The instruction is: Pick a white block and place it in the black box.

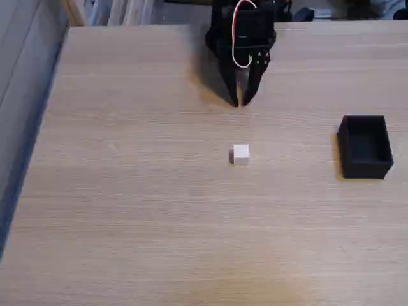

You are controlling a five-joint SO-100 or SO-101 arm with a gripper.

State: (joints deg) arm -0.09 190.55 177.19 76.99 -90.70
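Note:
A small white block sits alone on the wooden table near the middle of the fixed view. The black box stands open-topped at the right, well apart from the block, and looks empty. My black gripper hangs at the top centre, pointing down at the table some way behind the block. Its two fingers converge until the tips nearly touch, with nothing between them. A white cable loops over the wrist.
The light wooden table stretches wide to the left and front. Its left edge runs diagonally beside a grey-blue wall. Clutter lies beyond the far edge at the top.

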